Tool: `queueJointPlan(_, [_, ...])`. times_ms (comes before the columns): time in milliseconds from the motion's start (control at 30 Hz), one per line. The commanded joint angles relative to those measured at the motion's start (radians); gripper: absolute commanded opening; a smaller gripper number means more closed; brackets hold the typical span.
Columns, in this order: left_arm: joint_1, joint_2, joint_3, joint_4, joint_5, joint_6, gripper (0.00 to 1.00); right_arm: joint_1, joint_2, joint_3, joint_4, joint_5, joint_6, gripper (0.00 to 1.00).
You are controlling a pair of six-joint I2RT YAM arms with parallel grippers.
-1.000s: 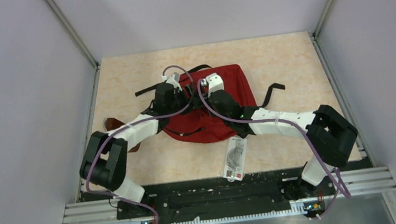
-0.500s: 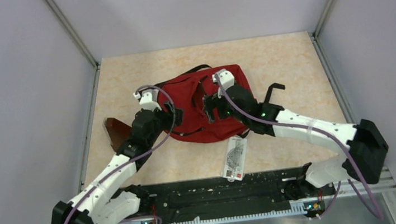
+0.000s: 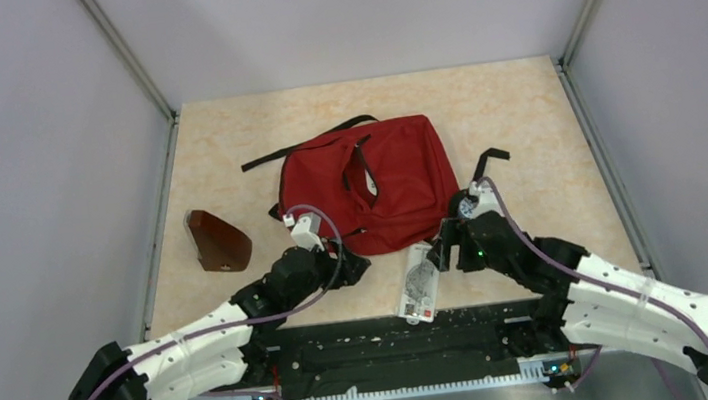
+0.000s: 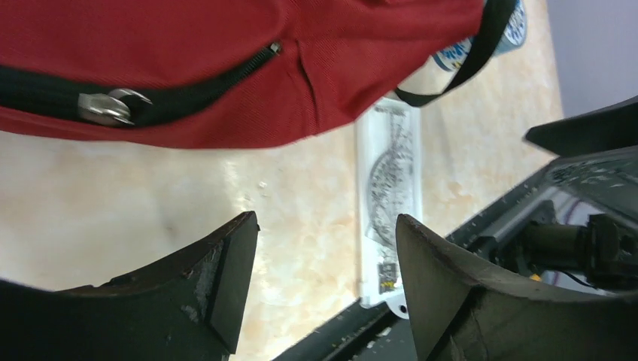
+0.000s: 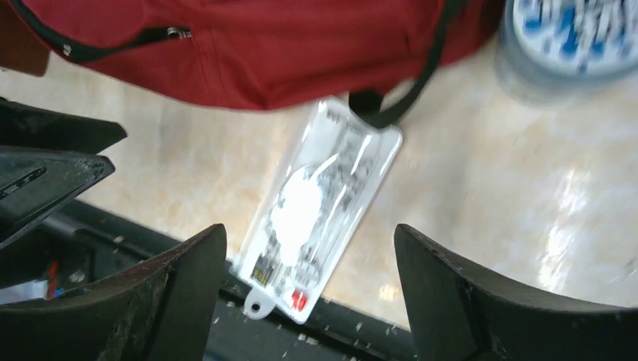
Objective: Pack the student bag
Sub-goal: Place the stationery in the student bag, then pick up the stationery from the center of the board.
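The student bag [image 3: 383,182], a big red fabric backpack, lies flat mid-frame on the worktop [image 3: 521,110], black zippers showing, black webbing straps trailing out upper left and right.

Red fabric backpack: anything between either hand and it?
A small white-and-blue tub stands at the bag's right edge, by the right hand. A flat clear plastic packet lies at the near edge of the red fabric backpack, between the open left hand and open right hand.

The overhead camera looks steeply down from behind the robot across the whole counter [image 3: 521,110]. Both wrist cameras sit low and close, sharing the near edge of the student bag [image 4: 188,45] and the clear packet [image 5: 323,203].
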Motion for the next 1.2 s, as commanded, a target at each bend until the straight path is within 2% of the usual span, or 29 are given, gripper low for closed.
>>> queueJointPlan(0, [-0.075,0.049,-0.017,0.171,-0.012,-0.113,0.73,0.010,-0.161,-0.141,-0.005,-0.138,0.329,0.78])
queueJointPlan(100, [-0.105,0.094,-0.021,0.204,-0.028,-0.144,0.73,0.025,-0.217,-0.245,0.020,-0.190,0.440,0.75])
queueJointPlan(300, [-0.114,0.124,-0.052,0.279,-0.015,-0.151,0.73,0.095,-0.241,-0.349,0.077,-0.228,0.583,0.73])
queueJointPlan(400, [-0.114,0.119,-0.028,0.237,-0.028,-0.127,0.73,0.139,-0.226,-0.398,0.148,-0.219,0.639,0.69])
queueJointPlan(533, [-0.113,0.075,0.014,0.130,-0.100,-0.095,0.74,0.146,-0.199,-0.436,0.237,-0.216,0.670,0.67])
queueJointPlan(733, [-0.113,0.010,0.060,0.028,-0.120,-0.049,0.75,0.185,-0.103,-0.489,0.397,-0.188,0.734,0.63])
queueJointPlan(1000, [-0.113,-0.040,0.055,0.029,-0.092,-0.050,0.76,0.321,-0.010,-0.461,0.389,-0.072,0.822,0.62])
queueJointPlan(1167, [-0.113,-0.048,0.051,0.017,-0.117,-0.066,0.77,0.324,0.050,-0.499,0.535,-0.036,0.842,0.62])
